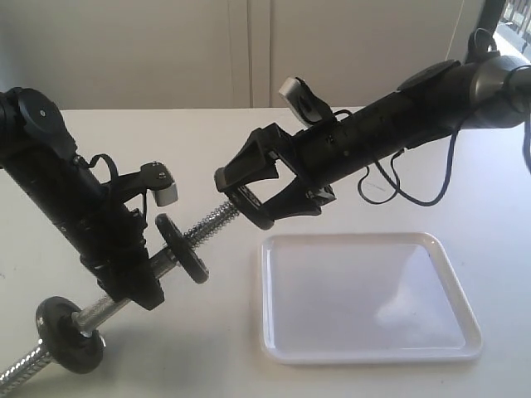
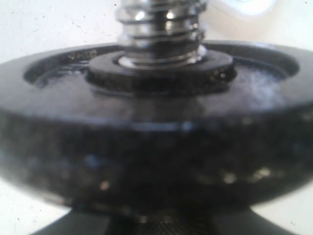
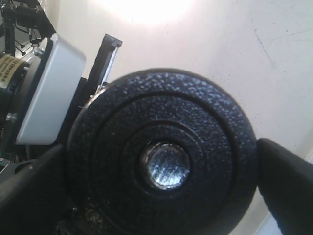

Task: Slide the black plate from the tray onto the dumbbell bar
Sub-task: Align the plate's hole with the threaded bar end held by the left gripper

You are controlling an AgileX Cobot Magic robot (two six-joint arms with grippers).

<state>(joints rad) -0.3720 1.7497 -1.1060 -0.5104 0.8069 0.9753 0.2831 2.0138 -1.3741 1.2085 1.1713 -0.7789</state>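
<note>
Black pebbled iron disc point(image 3: 161, 156), raised rings, on threaded chrome bar point(image 1: 211, 219); right pincer point(image 1: 241, 195) spread; left pincer point(image 1: 137, 278) clamps bar; glossy white tray point(image 1: 452, 274).

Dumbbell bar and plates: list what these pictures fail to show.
- Exterior view: the dumbbell bar runs off the bottom-left edge, and the left gripper covers its middle.
- Exterior view: the right gripper covers the bar's far tip.
- Left wrist view: the black plate fills the frame out of focus, hiding the left gripper.
- Right wrist view: the plate hides the bar's length; only its end face shows.
- The tray holds no plate.
</note>
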